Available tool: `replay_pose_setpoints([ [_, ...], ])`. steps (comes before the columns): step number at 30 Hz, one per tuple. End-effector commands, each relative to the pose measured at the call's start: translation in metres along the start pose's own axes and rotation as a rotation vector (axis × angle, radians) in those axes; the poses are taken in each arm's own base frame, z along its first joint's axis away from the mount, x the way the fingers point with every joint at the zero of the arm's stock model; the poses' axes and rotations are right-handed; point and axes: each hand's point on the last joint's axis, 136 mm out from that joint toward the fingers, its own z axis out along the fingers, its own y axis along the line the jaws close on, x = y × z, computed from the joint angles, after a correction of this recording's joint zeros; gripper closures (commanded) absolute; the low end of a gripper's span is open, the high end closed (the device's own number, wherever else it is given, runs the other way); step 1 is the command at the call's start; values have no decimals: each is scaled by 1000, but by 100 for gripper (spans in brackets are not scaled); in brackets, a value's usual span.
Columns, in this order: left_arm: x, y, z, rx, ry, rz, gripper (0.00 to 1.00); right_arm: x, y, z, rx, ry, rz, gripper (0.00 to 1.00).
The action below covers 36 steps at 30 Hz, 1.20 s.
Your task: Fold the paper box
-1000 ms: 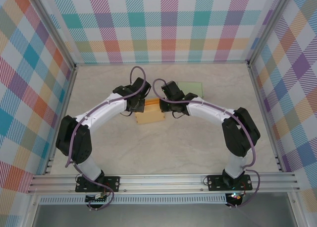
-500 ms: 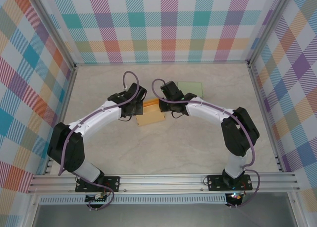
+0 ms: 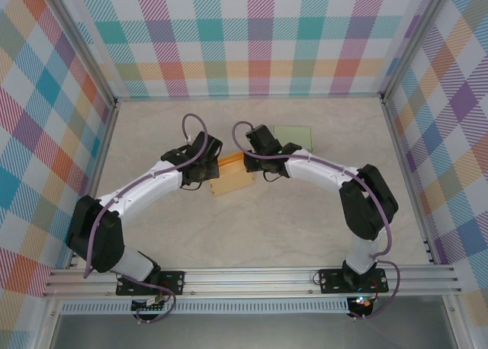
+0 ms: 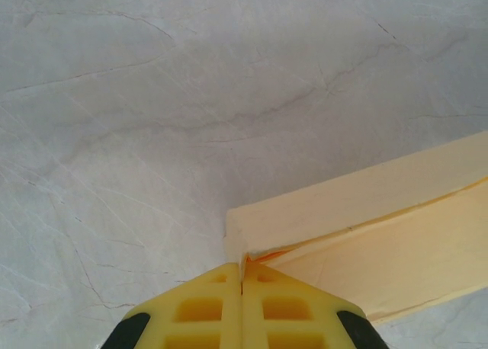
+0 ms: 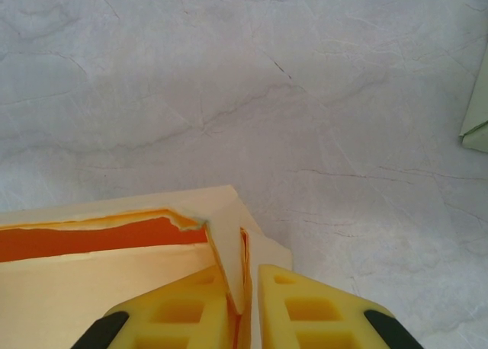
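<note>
The paper box [image 3: 235, 178] is a tan, half-folded box with an orange inside, lying mid-table between both arms. My left gripper [image 3: 207, 168] is at its left end. In the left wrist view the yellow fingers [image 4: 206, 307] are pressed together on a thin paper edge at the box's [image 4: 366, 212] corner. My right gripper [image 3: 252, 164] is at the box's far right corner. In the right wrist view its fingers [image 5: 320, 311] are slightly open around an upright wall flap of the box [image 5: 114, 273], beside the torn-looking orange inner face.
A pale green box [image 3: 293, 136] lies flat behind the right gripper, and its corner is at the right edge of the right wrist view [image 5: 476, 124]. The marbled tabletop [image 3: 252, 235] is fenced by metal rails and checked walls.
The left arm's elbow has swung out to the left and its gripper has shifted slightly left. The box has turned a little. The right arm has barely moved.
</note>
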Motion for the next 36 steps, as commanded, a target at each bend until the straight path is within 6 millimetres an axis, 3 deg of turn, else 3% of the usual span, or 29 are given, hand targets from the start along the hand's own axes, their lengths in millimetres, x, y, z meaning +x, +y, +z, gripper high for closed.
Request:
replay_pose_setpoints([
  [1, -10, -11, -13, 73, -50, -58, 100, 75, -22, 26, 85, 248, -53, 83],
  [12, 10, 0, -4, 73, -76, -157, 100, 76, -21, 27, 85, 251, -53, 84],
  [19, 18, -12, -7, 91, -89, -150, 100, 76, -22, 27, 87, 247, -49, 84],
  [24, 18, -19, -18, 118, -99, -147, 100, 77, -22, 27, 87, 246, -48, 84],
  [36, 8, -13, -48, 187, -187, -240, 100, 79, -22, 27, 78, 245, -41, 84],
])
